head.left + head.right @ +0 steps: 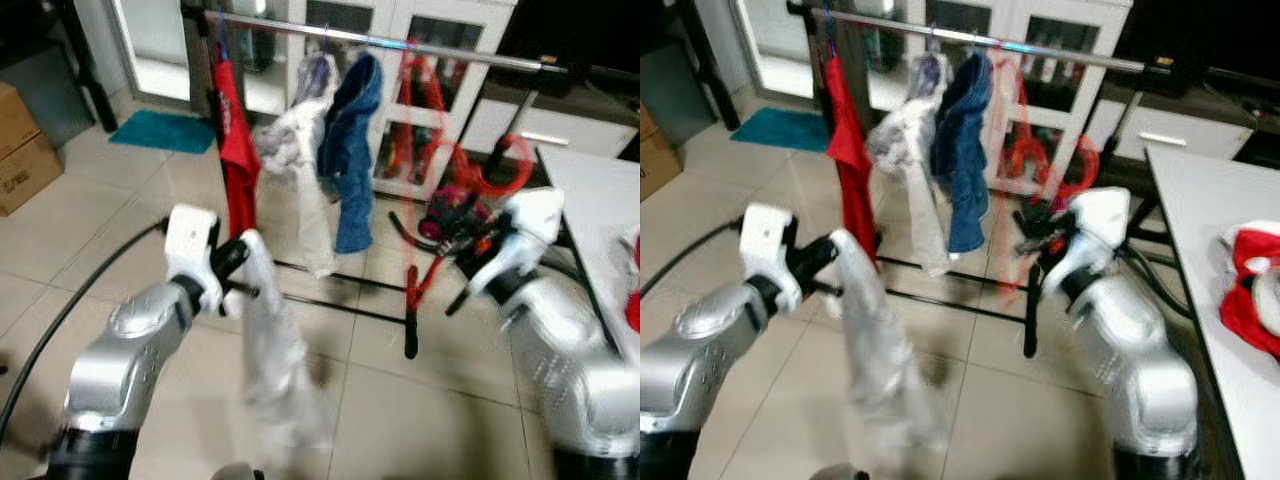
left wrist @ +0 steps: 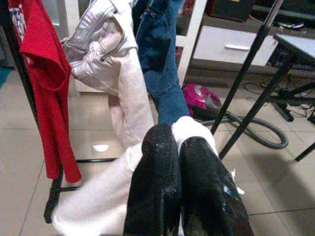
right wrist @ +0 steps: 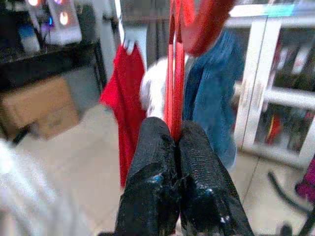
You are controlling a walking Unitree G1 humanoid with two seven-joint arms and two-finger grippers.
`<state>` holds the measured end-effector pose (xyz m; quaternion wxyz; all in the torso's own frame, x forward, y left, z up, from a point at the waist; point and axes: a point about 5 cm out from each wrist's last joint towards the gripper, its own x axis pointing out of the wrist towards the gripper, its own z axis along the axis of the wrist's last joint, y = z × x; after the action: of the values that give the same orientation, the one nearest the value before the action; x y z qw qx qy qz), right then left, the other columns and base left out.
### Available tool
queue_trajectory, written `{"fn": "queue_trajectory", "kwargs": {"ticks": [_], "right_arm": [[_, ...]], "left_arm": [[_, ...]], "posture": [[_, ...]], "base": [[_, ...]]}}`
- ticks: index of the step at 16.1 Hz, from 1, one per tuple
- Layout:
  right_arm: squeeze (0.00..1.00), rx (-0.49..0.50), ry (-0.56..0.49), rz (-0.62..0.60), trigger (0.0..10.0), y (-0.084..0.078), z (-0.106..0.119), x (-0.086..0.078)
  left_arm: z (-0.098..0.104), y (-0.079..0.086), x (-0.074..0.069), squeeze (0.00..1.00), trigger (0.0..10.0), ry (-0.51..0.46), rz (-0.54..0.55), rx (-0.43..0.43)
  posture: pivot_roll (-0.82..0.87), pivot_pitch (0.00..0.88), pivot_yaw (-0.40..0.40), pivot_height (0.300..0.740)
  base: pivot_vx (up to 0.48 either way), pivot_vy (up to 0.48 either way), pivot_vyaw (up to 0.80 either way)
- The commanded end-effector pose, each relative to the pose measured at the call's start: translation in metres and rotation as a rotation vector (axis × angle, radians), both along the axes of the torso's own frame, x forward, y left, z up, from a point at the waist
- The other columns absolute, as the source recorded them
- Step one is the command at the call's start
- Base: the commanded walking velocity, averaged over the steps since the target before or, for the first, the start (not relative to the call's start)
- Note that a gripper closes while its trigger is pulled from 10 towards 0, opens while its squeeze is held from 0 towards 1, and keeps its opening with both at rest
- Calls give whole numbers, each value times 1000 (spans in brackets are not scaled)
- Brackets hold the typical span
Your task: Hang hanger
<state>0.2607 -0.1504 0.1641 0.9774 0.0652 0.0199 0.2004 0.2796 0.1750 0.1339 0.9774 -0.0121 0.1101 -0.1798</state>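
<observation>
The right gripper (image 3: 174, 142) has its fingers pressed together on the red hanger (image 3: 173, 73), held up just below the clothes rail (image 1: 400, 45), beside the blue jeans (image 1: 350, 150). The left gripper (image 2: 179, 152) has its fingers closed on a white garment (image 1: 280, 370) that hangs down toward the floor, below the rail near the red shirt (image 1: 235, 150).

Both silver arms are raised forward, elbows bent. Left gripper (image 2: 174, 162): fingers pressed together on white cloth. Right gripper (image 3: 173, 147): fingers clamped on a red hanger.
</observation>
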Motion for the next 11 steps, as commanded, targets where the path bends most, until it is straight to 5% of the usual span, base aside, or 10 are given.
{"fn": "queue_trajectory", "kwargs": {"ticks": [1,4,6,9,11], "right_arm": [[0,-43,55,-15,10000,0,-14,-5],[0,-38,63,-23,10000,2,-12,-10],[0,-46,25,0,10000,4,-6,-9],[0,-140,0,-43,10000,0,-12,-9],[0,-108,67,-92,10000,-7,-21,-12]], "left_arm": [[-5,-5,2,0,10000,-2,33,12],[-1,-31,7,0,10000,-4,-56,-19],[-12,-28,3,0,10000,83,-80,43],[-18,-17,5,0,10000,0,-40,123],[-11,-15,3,0,10000,-34,-49,164]], "posture": [[-23,0,-20,740],[-43,0,-15,740],[-33,0,-15,740],[-31,0,9,740],[-10,0,-1,740]], "base": [[0,0,-750],[0,0,-752],[0,0,-766],[0,0,-765],[0,0,-775]]}}
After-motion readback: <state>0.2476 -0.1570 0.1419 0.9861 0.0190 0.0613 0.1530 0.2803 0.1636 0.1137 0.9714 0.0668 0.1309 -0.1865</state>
